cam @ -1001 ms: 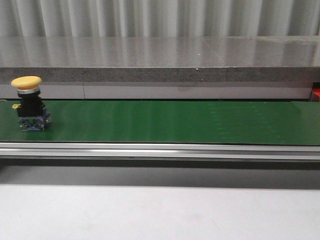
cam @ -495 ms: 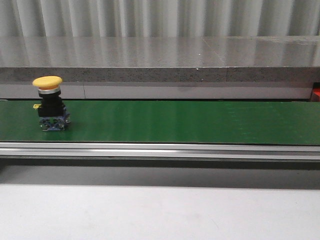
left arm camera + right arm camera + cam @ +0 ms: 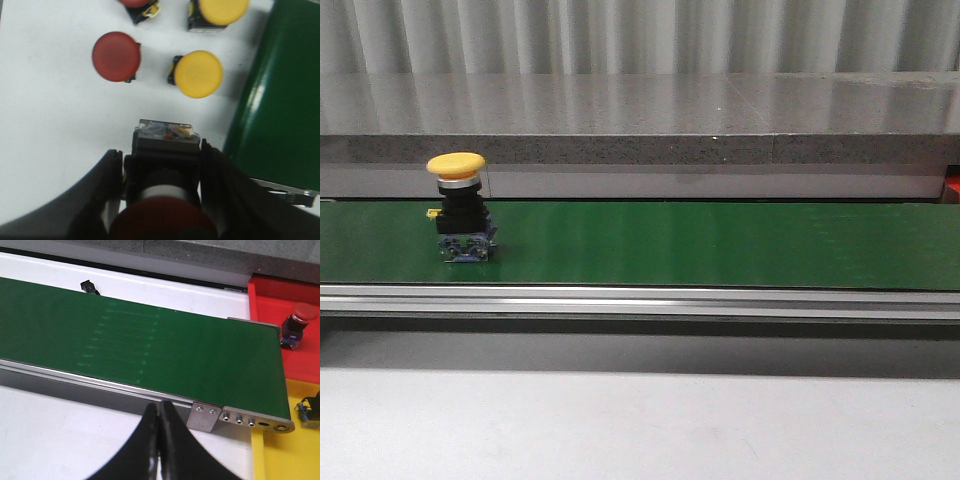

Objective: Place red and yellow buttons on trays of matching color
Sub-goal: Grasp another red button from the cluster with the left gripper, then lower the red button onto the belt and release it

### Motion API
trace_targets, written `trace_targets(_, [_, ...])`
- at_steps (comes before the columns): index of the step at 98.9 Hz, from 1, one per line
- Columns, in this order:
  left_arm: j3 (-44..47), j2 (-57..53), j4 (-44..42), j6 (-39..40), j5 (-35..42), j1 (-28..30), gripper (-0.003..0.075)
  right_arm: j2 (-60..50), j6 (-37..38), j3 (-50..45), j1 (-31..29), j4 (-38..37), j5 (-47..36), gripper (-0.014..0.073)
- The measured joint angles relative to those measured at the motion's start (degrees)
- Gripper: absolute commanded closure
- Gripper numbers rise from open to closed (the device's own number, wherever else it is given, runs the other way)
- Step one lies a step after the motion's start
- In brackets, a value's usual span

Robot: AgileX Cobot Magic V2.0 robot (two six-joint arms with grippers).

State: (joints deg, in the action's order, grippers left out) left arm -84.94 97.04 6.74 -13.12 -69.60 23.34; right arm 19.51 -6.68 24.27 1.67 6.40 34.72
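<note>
Left gripper [image 3: 162,200]: a red button [image 3: 164,187] is clamped between its fingers above the white table [image 3: 45,125], where loose red and yellow buttons are seen beyond. Right gripper [image 3: 159,440]: fingers pressed together, nothing held. A yellow button [image 3: 460,206] stands upright on the green belt [image 3: 720,245]; a second red button [image 3: 298,324] sits on the red tray [image 3: 272,305].

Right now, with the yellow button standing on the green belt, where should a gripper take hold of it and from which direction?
Probably by the black body, just under the cap of the yellow button, coming down from above. It stands upright on the belt with its wide mushroom cap on top, and the cap overhangs the narrower, flat-sided body, so fingers closing there should hold without slipping upward. The blue base looks irregular.
</note>
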Motion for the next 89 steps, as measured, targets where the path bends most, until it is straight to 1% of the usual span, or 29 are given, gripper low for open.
trace_targets(24, [0.00,-2.02,-4.01,6.04,-0.32,-10.66,0.0631,0.00,0.00,0.00,0.00,0.00,0.00,0.0661])
trace_targets(37, [0.00,-2.02,-7.39,9.93,0.91,-16.39,0.0631,0.00,0.00,0.00,0.00,0.00,0.00,0.0661])
trace_targets(44, [0.00,-2.02,-8.10,11.46,1.88,-18.47,0.0631,0.00,0.00,0.00,0.00,0.00,0.00,0.0661])
trace_targets(55, [0.00,-1.16,-8.57,13.12,2.83,-20.27,0.0631,0.00,0.00,0.00,0.00,0.00,0.00,0.0661])
trace_targets(65, [0.00,0.92,-8.80,13.12,3.08,-21.15,0.0631,0.00,0.00,0.00,0.00,0.00,0.00,0.0661])
trace_targets(89, [0.00,7.00,-9.03,13.12,3.08,-21.26,0.0622,0.00,0.00,0.00,0.00,0.00,0.00,0.0661])
